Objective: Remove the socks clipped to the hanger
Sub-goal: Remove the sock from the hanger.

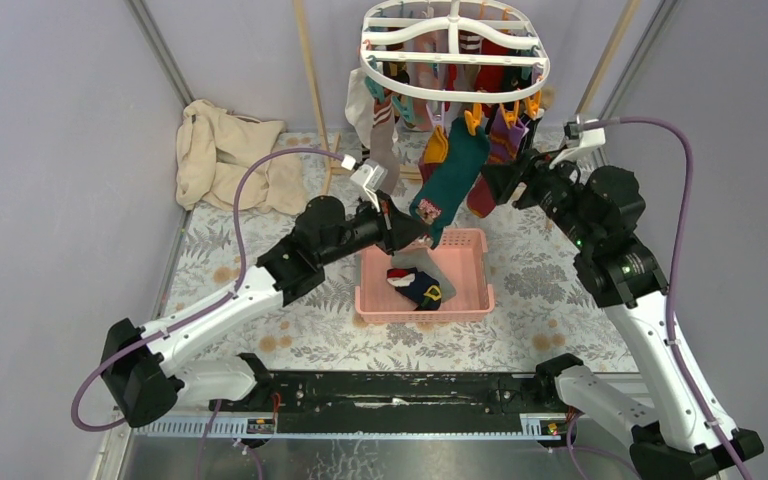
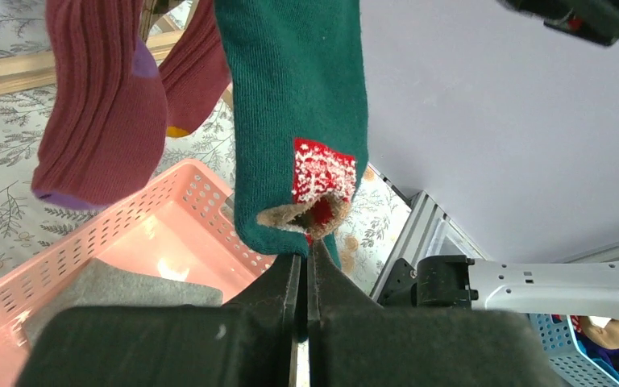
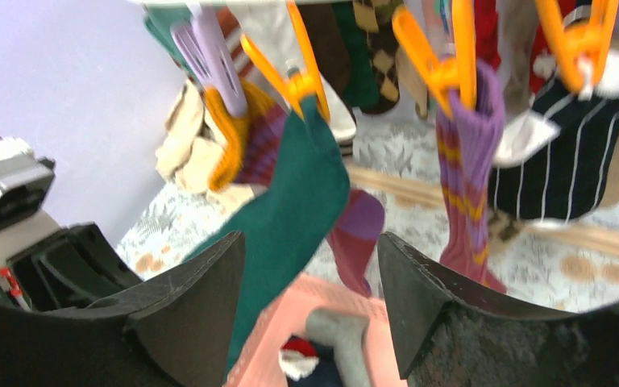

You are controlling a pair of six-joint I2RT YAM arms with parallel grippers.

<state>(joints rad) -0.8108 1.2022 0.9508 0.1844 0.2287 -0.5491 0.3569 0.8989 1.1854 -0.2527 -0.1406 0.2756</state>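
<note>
The white oval hanger (image 1: 440,97) hangs at the back with several socks clipped round its rim. A green sock (image 1: 452,175) hangs from an orange clip (image 3: 290,72) on the near rim. My left gripper (image 1: 422,235) is shut on the lower end of this green sock (image 2: 298,105), above the pink basket; fabric shows between its closed fingers (image 2: 290,282). My right gripper (image 1: 495,182) is open and empty, just right of the green sock (image 3: 290,210) and below the clips. A purple striped sock (image 3: 463,177) and a black striped sock (image 3: 572,161) hang nearby.
A pink slotted basket (image 1: 425,312) under the hanger holds a grey sock (image 2: 113,286) and a dark one with red (image 1: 415,288). A maroon sock (image 2: 101,121) hangs left of the green one. A beige cloth (image 1: 225,155) lies at back left. Wooden poles (image 1: 312,90) stand behind.
</note>
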